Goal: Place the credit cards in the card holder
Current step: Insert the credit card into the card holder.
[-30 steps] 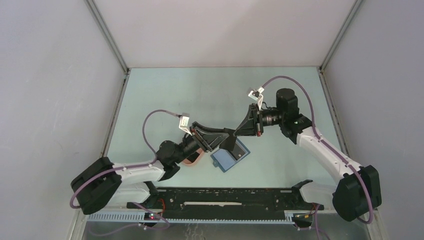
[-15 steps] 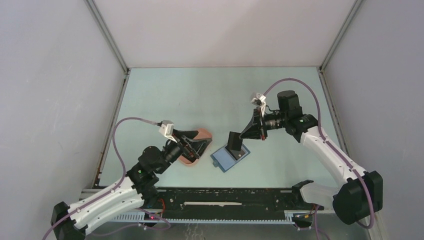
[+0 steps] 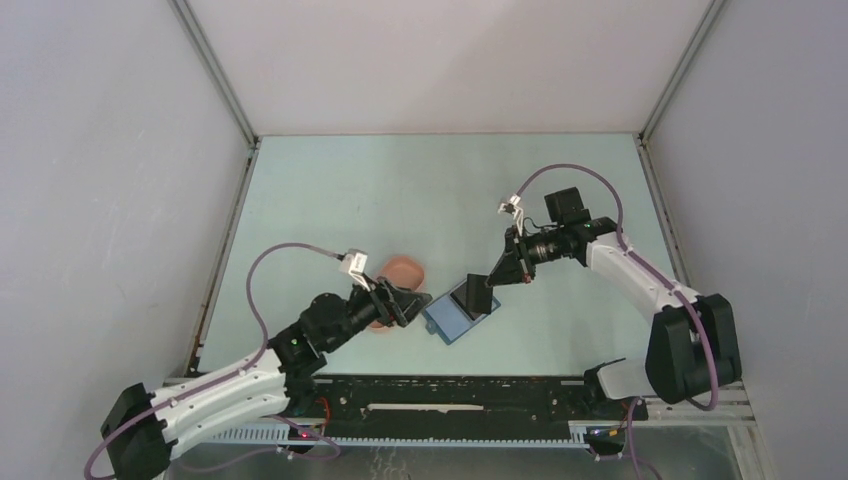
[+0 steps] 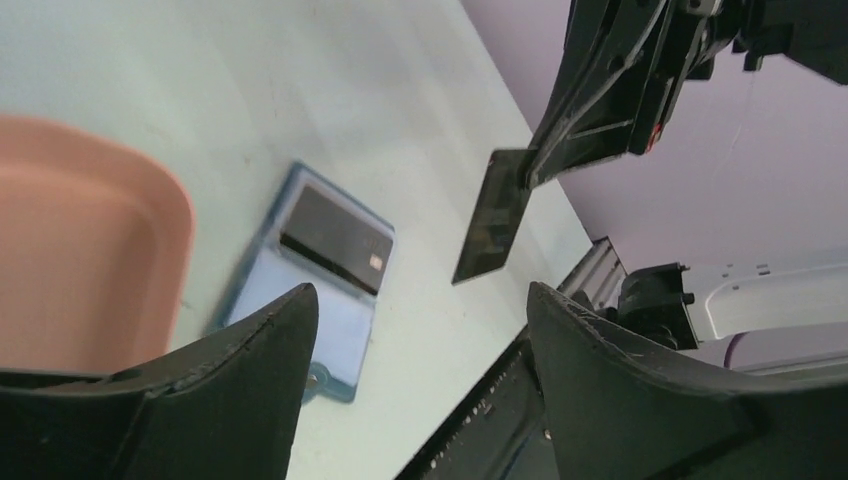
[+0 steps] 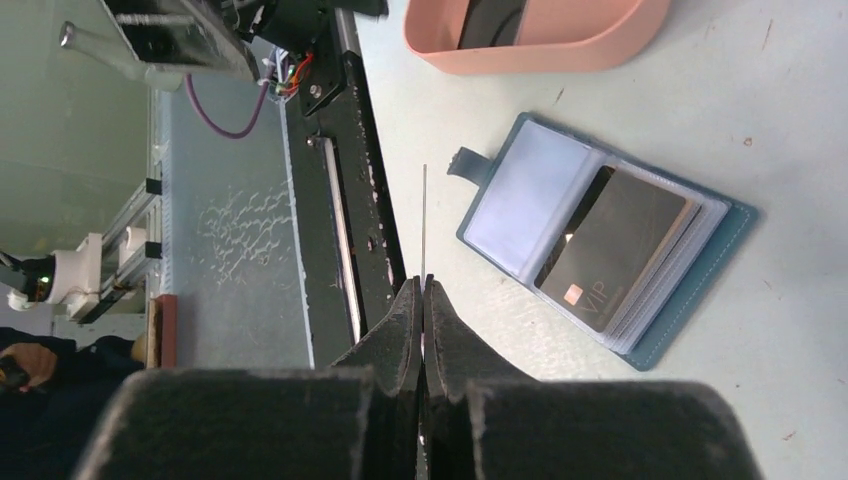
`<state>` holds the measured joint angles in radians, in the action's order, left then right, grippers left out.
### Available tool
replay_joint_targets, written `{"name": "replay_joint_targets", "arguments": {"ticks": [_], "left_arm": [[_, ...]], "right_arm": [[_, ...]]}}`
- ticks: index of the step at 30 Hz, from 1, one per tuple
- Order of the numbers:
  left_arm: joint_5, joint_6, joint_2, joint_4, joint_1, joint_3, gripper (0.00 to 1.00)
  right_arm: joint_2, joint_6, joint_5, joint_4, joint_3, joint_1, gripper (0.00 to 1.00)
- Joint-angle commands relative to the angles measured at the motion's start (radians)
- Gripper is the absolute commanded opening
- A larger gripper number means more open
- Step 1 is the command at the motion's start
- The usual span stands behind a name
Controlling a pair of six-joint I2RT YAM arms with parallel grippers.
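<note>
My right gripper [image 3: 493,272] is shut on a black credit card [image 3: 478,292], held well above the open blue card holder [image 3: 452,322]. In the right wrist view the held card [image 5: 424,220] shows edge-on between the shut right gripper [image 5: 423,285], left of the card holder [image 5: 520,200]. Another black credit card [image 5: 610,245] sits in one of the holder's pockets. My left gripper [image 3: 412,300] is open and empty, well above the table beside the pink tray. In the left wrist view the left gripper [image 4: 420,292] frames the card holder [image 4: 320,320] and the held card [image 4: 495,215].
A pink oval tray [image 3: 405,268] lies just left of the card holder, with a dark card [image 5: 490,20] inside it [image 5: 540,45]. The black rail [image 3: 450,395] runs along the table's near edge. Grey walls close in the table on three sides.
The left gripper has let go of the black card and drawn back toward the pink tray. The right gripper now holds the card alone and has lowered it toward the card holder.
</note>
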<state>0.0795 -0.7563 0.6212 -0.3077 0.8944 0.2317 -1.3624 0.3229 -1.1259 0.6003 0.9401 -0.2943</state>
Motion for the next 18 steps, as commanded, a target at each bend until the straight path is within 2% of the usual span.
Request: {"name": "replay_joint_targets", "arguments": {"ticks": [1, 5, 10, 14, 18], "left_arm": [[0.093, -0.130, 0.045, -0.046, 0.115, -0.046, 0.80], [0.248, -0.171, 0.125, -0.035, 0.225, -0.034, 0.72], [0.327, -0.223, 0.296, -0.036, 0.269, 0.017, 0.62], [0.382, -0.242, 0.422, 0.005, 0.284, 0.094, 0.62], [0.439, -0.187, 0.498, 0.069, 0.303, 0.195, 0.61]], "right_arm": [[-0.064, -0.028, 0.026, -0.035, 0.021, 0.003, 0.00], [-0.131, -0.046, 0.032, -0.041, 0.041, 0.001, 0.00], [-0.184, -0.069, 0.054, -0.062, 0.053, -0.001, 0.00], [-0.226, -0.074, 0.095, -0.059, 0.070, -0.003, 0.00], [-0.277, -0.075, 0.120, -0.049, 0.100, -0.014, 0.00]]}}
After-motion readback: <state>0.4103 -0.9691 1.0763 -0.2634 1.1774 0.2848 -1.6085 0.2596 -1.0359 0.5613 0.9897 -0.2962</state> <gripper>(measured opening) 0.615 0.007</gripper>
